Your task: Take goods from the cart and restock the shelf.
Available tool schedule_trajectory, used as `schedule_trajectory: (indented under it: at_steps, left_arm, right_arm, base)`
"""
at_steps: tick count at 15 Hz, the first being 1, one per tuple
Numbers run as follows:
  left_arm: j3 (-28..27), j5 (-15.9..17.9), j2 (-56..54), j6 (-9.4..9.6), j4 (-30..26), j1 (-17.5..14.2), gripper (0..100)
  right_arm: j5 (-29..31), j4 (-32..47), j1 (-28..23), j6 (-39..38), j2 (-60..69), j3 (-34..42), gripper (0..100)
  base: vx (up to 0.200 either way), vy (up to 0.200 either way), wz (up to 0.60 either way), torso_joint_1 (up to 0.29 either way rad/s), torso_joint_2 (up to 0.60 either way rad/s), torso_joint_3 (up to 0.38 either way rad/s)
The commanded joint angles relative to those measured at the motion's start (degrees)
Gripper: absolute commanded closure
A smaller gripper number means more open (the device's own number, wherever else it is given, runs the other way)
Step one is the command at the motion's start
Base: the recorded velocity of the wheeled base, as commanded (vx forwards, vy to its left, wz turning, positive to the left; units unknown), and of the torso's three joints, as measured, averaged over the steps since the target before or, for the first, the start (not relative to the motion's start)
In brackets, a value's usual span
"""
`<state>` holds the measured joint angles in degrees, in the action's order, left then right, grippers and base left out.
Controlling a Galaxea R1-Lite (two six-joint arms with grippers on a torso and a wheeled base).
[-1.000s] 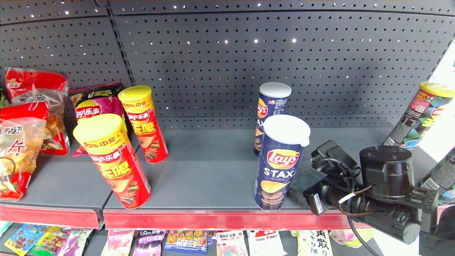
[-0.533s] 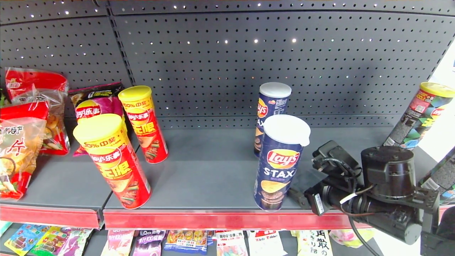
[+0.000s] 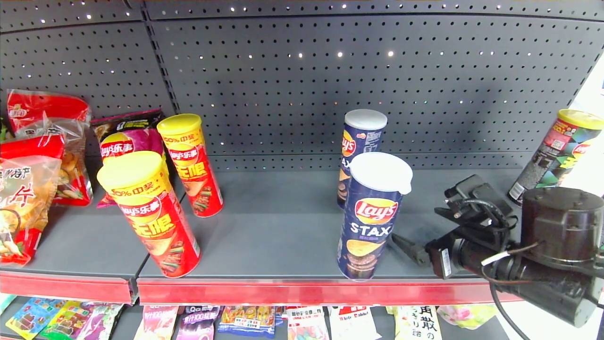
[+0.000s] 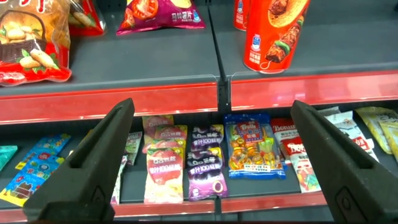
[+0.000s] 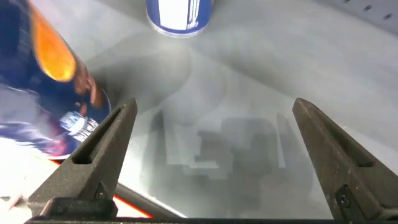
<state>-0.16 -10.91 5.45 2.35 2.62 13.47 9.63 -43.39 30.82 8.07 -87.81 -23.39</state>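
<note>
The front blue can (image 3: 373,215) stands upright near the red lip (image 3: 292,292) of the shelf (image 3: 283,226), in front of the rear blue can (image 3: 359,141) and apart from it; the right gripper (image 5: 211,158) sits low just beside it, jaws spread wide with nothing between them; the placing looks done, so the step in hand is, I judge, drawing the arm clear; best done straight back and away from the can, keeping the near finger off its wall, since a tall narrow cylinder on a smooth painted deck tips or slides at a light knock, and this one stands close to the edge; the left gripper (image 4: 208,155) hangs before the lower shelf of sachets (image 4: 255,146), jaws likewise wide and empty; the cans look like stiff tubes with glossy printed wraps and snap-on plastic lids, white on the blue pair, yellow on the two red cans (image 3: 151,212); the crisp bags (image 3: 28,189) at the left are soft, crinkled film; the back panel (image 3: 330,85) is matt perforated metal.
</note>
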Motion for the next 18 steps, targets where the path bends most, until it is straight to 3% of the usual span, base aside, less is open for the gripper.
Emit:
schedule_trajectory:
  at_steps: [1,6,12,14,16,18]
  left_arm:
    - [0.07,0.10,0.00,0.20,0.19,-0.02,0]
    - [0.07,0.10,0.09,0.28,0.28,-0.02,0]
    - [0.07,0.19,0.00,0.28,0.28,-0.02,0]
    - [0.07,0.36,0.09,0.37,0.28,-0.02,0]
    - [0.07,2.03,0.00,0.55,0.28,-0.02,0]
    - [0.16,2.65,0.00,0.55,0.28,-0.02,0]
  right_arm:
    - [-0.14,-0.03,0.21,-0.07,6.42,2.48,0]
    - [-1.90,-0.03,1.97,0.02,15.30,10.91,0]
    - [-2.34,0.14,3.46,0.54,20.48,12.93,0]
    - [-2.34,1.20,3.20,1.95,30.06,16.01,0]
    - [-2.34,6.47,3.11,3.18,40.61,16.71,0]
    - [-1.81,18.95,2.32,5.55,51.33,12.50,0]
  base:
    - [0.000,0.000,0.00,0.000,0.00,0.000]
    - [0.000,0.000,0.00,0.000,0.00,0.000]
    - [0.000,0.000,0.00,0.000,0.00,0.000]
    - [0.000,0.000,0.00,0.000,0.00,0.000]
    - [0.000,0.000,0.00,0.000,0.00,0.000]
    - [0.000,0.000,0.00,0.000,0.00,0.000]
